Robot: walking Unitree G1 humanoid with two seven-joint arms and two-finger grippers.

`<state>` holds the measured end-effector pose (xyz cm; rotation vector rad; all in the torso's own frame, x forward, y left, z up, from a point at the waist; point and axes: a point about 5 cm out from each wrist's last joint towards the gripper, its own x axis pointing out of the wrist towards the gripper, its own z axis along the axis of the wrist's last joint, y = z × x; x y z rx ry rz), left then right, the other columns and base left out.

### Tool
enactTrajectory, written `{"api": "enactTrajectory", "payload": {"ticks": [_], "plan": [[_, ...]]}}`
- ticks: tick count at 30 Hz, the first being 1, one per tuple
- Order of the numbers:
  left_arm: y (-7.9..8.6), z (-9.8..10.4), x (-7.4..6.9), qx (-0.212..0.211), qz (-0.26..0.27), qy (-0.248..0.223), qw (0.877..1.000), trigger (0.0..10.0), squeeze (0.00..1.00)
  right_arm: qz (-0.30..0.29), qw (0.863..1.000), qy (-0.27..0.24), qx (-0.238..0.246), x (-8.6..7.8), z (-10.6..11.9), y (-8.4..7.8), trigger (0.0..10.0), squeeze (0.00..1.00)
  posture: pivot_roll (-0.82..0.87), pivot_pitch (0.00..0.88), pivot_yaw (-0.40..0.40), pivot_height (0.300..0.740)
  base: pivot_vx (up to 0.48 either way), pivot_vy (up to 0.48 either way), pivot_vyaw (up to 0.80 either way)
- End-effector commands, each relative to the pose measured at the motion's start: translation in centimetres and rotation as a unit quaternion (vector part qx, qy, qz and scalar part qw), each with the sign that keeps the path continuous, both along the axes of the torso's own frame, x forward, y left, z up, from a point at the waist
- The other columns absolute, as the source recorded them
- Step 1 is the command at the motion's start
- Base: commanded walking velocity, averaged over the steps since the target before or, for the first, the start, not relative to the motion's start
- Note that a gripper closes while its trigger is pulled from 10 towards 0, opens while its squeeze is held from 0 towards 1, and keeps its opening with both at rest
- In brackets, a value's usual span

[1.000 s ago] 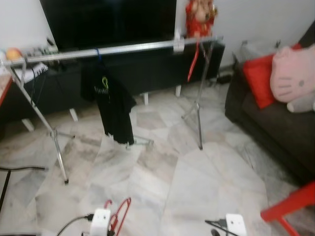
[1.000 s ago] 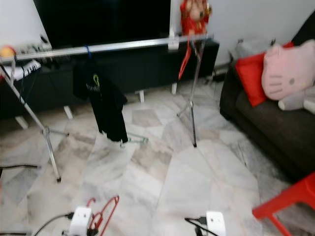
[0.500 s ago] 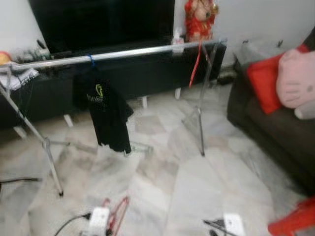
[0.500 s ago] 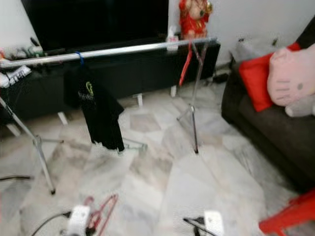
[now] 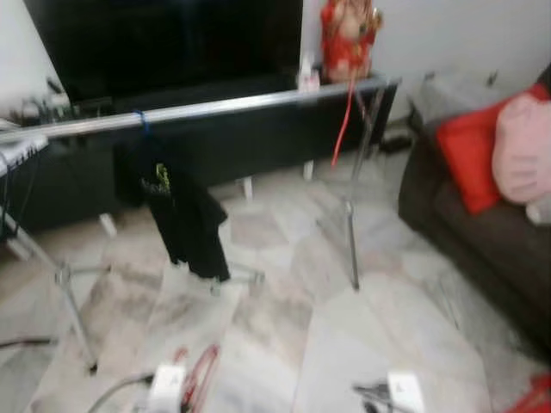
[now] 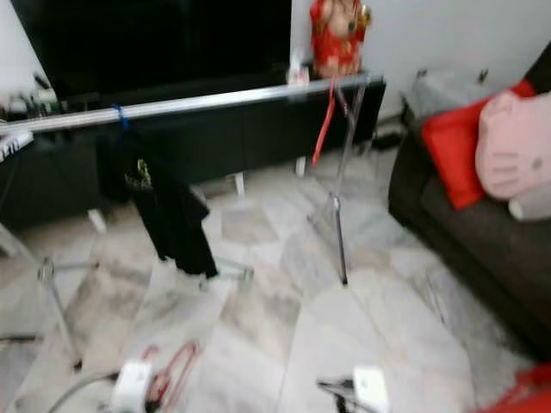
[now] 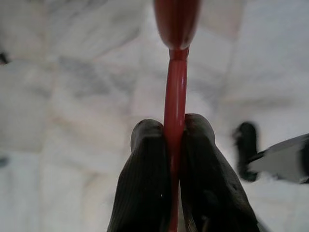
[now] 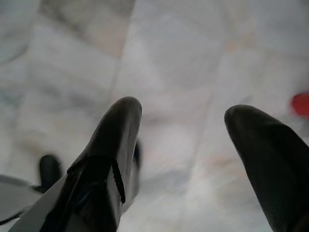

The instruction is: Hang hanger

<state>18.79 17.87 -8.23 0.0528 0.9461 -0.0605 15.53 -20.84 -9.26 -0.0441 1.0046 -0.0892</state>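
The left gripper [image 7: 175, 145] clamps a red hanger [image 5: 202, 379] low over the marble floor, ready for the silver garment rail [image 5: 224, 105] ahead; the right gripper [image 8: 186, 140] hangs spread, empty.

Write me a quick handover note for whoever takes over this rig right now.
Left gripper: shut on the red hanger, held low above the marble floor.
Right gripper: open, holding nothing, low at the robot's right.
Clothes rail: ahead, carrying a black T-shirt and another red hanger near its right end.
Done: hanger grasped.
Left: approach the rail and hook the hanger on.
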Motion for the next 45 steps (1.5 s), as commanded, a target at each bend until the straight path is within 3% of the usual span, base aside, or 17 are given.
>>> {"api": "enactTrajectory", "payload": {"ticks": [1,19,26,45], "plan": [[1.4,0.0,-0.4,0.020,0.004,0.007,1.000,10.0,0.00,0.014,1.000,-0.009,0.010,0.8,0.1,1.2,10.0,0.00,-0.05,0.000,-0.033,0.740,0.334,0.000,0.61],[1.5,0.0,-0.4,0.025,0.008,0.006,1.000,10.0,0.00,0.009,1.000,-0.008,0.020,0.9,0.1,1.3,10.0,0.00,-0.04,0.000,-0.034,0.740,0.331,0.000,0.13],[2.0,0.0,-0.4,0.033,0.045,0.005,0.998,10.0,0.00,0.014,1.000,-0.008,0.018,0.9,0.1,1.4,10.0,0.00,-0.04,0.000,-0.035,0.740,0.000,0.000,0.00],[2.0,0.0,-0.3,0.043,0.026,0.011,0.999,10.0,0.00,0.013,1.000,-0.010,0.020,0.9,0.2,1.4,10.0,0.00,-0.04,0.000,-0.033,0.740,0.000,0.000,0.00]]}}
